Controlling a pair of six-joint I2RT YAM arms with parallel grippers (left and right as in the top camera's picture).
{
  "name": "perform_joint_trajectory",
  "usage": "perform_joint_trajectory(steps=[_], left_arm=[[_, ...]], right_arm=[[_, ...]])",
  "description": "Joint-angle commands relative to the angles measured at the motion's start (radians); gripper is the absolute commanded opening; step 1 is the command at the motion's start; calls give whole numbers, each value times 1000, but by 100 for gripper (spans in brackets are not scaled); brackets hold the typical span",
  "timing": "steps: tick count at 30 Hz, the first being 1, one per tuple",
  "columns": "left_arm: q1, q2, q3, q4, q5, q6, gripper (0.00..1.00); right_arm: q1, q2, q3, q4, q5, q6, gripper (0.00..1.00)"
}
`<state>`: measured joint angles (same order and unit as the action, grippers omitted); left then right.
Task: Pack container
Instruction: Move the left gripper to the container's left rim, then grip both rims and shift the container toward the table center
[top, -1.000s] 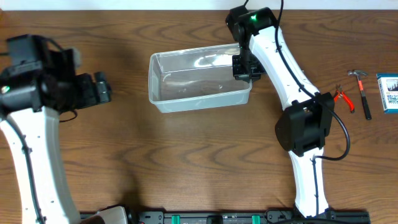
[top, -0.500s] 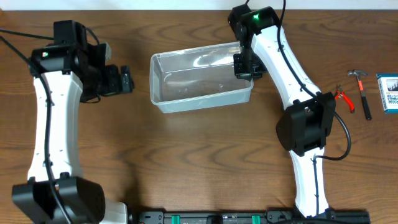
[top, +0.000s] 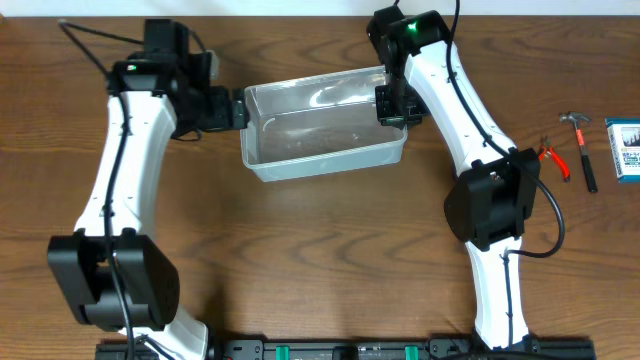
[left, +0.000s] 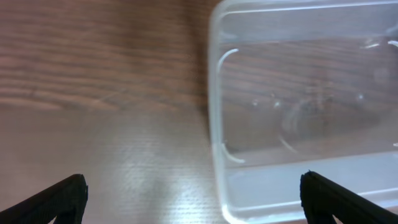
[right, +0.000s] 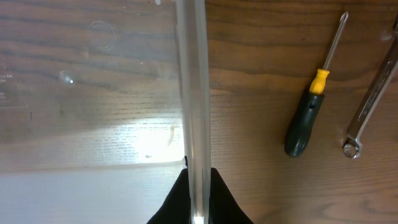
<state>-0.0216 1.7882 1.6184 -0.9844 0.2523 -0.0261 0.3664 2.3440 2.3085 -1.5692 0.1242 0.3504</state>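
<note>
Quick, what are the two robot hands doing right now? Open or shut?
Left gripper: open, holding nothing.
Right gripper: shut on the container rim.

The left arm (top: 122, 170) is sweeping in from the far left side of the table (top: 300, 260), unfolding and reaching across the wood. Its left gripper (top: 240, 110), jaws spread wide, is now pulling up right against the left end of the container (top: 320, 165).

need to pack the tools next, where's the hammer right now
In the overhead view the hammer lies on the far right, between the red pliers and the blue-and-white box.
</note>
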Motion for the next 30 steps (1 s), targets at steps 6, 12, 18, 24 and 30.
perform_joint_trajectory(steps=[6,12,18,24,30], left_arm=[[-43,108,19,2,-6,-44,98],[-43,166,19,-1,-6,-47,98],[-43,174,19,7,-6,-47,98],[-43,174,19,12,-6,-47,95],[-43,175,14,20,-6,-47,69]], right_arm=[[-7,-29,-6,-1,25,-26,5],[-16,-29,-6,-1,22,-34,5],[-27,-29,-6,9,10,-50,5],[-39,-29,-6,21,-30,-79,5],[-38,-29,-6,26,-31,-90,5]])
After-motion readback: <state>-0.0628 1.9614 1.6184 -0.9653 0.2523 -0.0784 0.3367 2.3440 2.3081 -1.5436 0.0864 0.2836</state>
